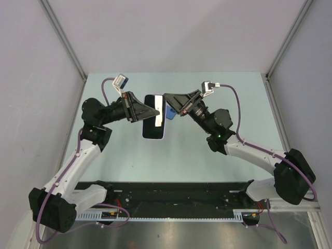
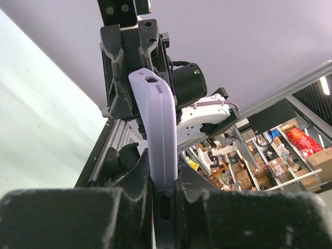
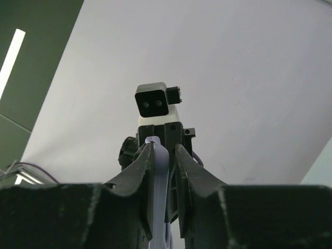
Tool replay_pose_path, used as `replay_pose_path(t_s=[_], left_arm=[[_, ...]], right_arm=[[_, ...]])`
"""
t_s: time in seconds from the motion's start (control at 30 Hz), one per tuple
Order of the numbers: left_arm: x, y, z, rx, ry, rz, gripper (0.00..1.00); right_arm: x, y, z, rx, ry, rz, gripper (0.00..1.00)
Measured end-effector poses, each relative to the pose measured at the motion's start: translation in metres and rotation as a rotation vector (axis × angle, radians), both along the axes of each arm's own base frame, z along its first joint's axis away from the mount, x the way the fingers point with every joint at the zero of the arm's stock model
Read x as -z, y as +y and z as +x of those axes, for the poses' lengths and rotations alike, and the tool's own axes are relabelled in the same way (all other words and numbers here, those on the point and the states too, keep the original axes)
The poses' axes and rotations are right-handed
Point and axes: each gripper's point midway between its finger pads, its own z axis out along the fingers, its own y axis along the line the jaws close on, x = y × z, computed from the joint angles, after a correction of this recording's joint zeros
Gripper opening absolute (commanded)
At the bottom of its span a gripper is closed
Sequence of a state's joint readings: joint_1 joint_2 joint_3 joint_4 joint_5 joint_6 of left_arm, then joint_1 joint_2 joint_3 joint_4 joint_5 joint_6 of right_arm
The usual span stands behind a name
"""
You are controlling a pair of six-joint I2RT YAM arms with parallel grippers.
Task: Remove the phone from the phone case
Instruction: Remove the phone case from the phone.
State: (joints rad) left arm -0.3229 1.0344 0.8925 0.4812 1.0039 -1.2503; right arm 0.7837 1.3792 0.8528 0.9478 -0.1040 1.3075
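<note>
The phone [image 1: 154,127] hangs above the table with its black screen up, inside a pale lavender case [image 2: 158,119]. My left gripper [image 1: 150,113] is shut on the left edge of the cased phone, and the left wrist view shows its jaws [image 2: 162,161] pressed on both faces. My right gripper [image 1: 168,106] is at the phone's upper right corner. In the right wrist view the case edge [image 3: 158,171] lies against one finger [image 3: 145,161], with a narrow gap to the other, so this gripper [image 3: 163,149] stands slightly open. A small blue piece [image 1: 169,115] shows beside the right fingers.
The pale green table [image 1: 218,150] lies below both arms, between grey walls on either side. A black rail [image 1: 171,194] with the arm bases runs along the near edge.
</note>
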Motion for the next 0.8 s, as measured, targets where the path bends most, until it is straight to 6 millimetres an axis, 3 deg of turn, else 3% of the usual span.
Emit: replay_pose_path(t_s=[0.27, 0.8], left_arm=[[0.007, 0.002, 0.006, -0.015, 0.049, 0.016, 0.00], [0.049, 0.006, 0.013, 0.139, 0.047, 0.108, 0.00]], right_arm=[[0.018, 0.004, 0.006, 0.050, -0.048, -0.129, 0.30], [0.056, 0.016, -0.009, -0.001, -0.179, -0.371, 0.29]])
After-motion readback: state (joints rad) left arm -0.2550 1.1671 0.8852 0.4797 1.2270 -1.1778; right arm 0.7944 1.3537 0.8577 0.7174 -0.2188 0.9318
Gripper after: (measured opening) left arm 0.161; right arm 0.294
